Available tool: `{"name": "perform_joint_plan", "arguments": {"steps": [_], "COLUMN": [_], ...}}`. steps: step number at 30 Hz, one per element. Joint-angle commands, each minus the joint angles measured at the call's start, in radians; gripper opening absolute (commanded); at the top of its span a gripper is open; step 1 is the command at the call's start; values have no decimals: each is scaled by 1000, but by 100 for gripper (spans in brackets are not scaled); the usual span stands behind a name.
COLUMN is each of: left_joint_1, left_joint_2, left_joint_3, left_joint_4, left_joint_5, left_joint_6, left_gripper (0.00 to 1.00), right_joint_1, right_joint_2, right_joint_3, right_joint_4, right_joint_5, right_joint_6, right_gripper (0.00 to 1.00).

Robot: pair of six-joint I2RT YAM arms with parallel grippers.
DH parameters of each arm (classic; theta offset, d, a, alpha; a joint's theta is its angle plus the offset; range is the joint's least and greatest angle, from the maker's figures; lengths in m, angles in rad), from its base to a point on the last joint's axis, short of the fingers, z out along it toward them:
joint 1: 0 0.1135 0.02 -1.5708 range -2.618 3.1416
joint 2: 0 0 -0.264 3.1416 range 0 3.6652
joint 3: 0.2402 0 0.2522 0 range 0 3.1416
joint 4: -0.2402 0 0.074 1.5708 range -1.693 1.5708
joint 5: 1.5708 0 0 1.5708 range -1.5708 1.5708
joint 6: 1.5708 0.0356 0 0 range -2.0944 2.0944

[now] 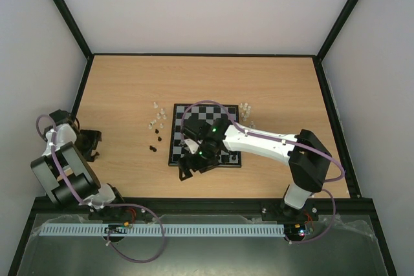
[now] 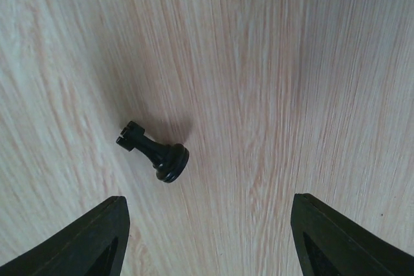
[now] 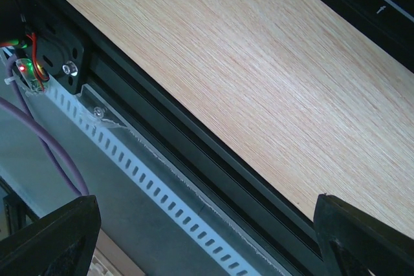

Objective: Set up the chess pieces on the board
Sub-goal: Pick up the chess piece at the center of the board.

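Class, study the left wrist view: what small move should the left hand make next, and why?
Probably lower the left hand over the black piece and close on it. The piece lies on its side on the wooden table, a little left of centre between the open fingers, and the hand holds nothing.

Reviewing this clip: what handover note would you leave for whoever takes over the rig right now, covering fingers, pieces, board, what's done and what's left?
Left gripper: fingers open, empty, above a black piece lying on its side on the tabletop.
Right gripper: fingers open, empty, with its arm reaching across the board.
Pieces: translucent pieces lie off the board to its left, and more sit at its far right corner. A few more black pieces lie on the tabletop left of the board.
Done: a black piece shows on the visible squares, though the arm hides many.
Left: the translucent pieces and the black ones still off the board.
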Motion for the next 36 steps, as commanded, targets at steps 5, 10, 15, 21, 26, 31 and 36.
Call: {"name": "perform_joint_plan", "arguments": {"steps": [5, 10, 15, 21, 26, 31, 36], "left_joint_1": [11, 21, 68, 105, 114, 130, 149], "left_joint_2": [42, 24, 8, 35, 76, 106, 134], "left_joint_3": [7, -4, -39, -45, -42, -32, -29], "left_joint_4": [48, 49, 68, 99, 129, 156, 180], "left_joint_5": [7, 4, 7, 20, 32, 33, 37], "left_joint_6": [-49, -62, -80, -103, -129, -153, -162], "left_gripper": [71, 71, 71, 71, 70, 70, 70], "right_joint_1": [10, 9, 10, 12, 13, 13, 13], "right_joint_2": [-24, -32, -36, -43, -46, -51, -56], "right_joint_3": [-33, -50, -57, -69, -75, -86, -98], "right_joint_4": [-21, -18, -14, -9, -5, -2, -2], "right_joint_5": [-12, -13, -16, -17, -19, -21, -24], "right_joint_6": [18, 21, 26, 32, 35, 37, 37], "right_gripper": [91, 91, 91, 91, 91, 91, 91]}}
